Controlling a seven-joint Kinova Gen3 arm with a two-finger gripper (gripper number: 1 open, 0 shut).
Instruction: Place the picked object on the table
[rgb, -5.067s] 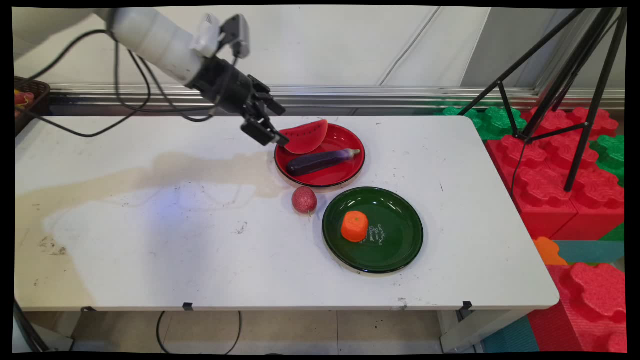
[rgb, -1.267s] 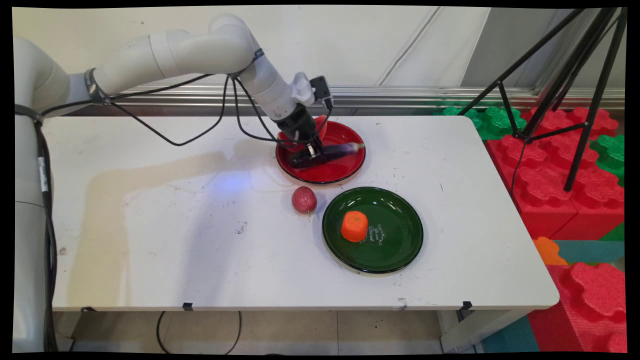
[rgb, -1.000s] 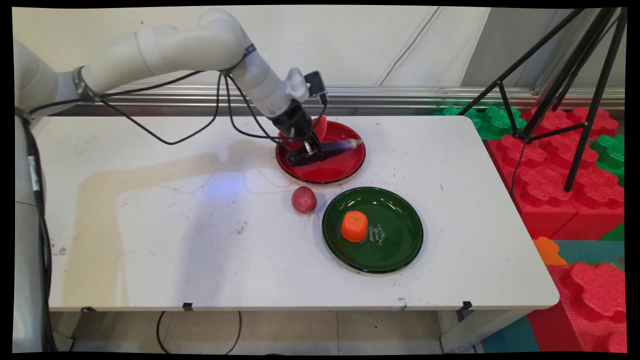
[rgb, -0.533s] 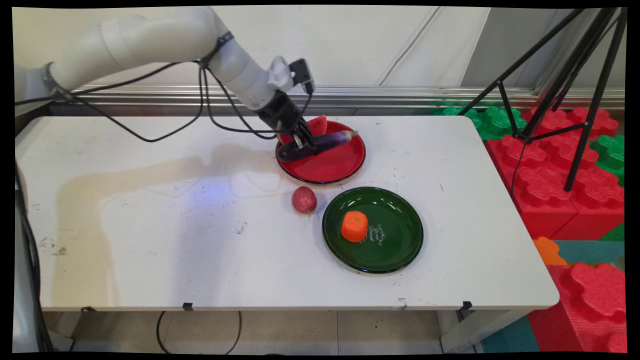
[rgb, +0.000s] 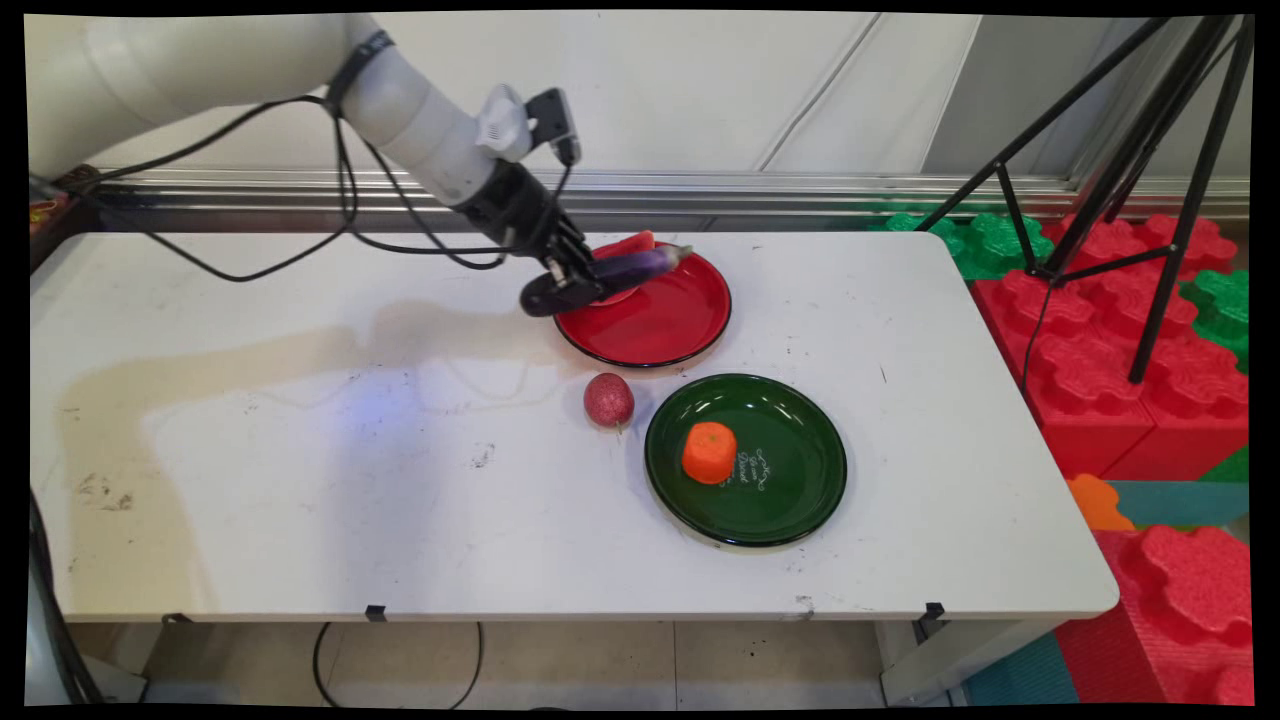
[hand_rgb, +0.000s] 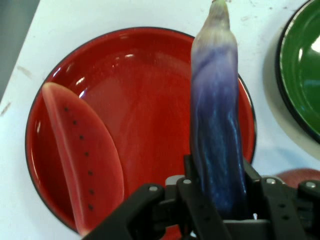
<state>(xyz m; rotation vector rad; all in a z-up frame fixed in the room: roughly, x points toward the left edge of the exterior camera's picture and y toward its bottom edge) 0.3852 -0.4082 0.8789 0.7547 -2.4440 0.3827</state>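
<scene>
Our gripper (rgb: 572, 283) grasps the eggplant (rgb: 610, 277) over the red plate (rgb: 690, 325); we lift level, clearing the watermelon slice (hand_rgb: 82, 152).

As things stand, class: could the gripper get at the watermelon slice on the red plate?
Probably not yet: the gripper is shut on the eggplant, held above the red plate. The watermelon slice lies uncovered just beside it, but the fingers are occupied.
</scene>
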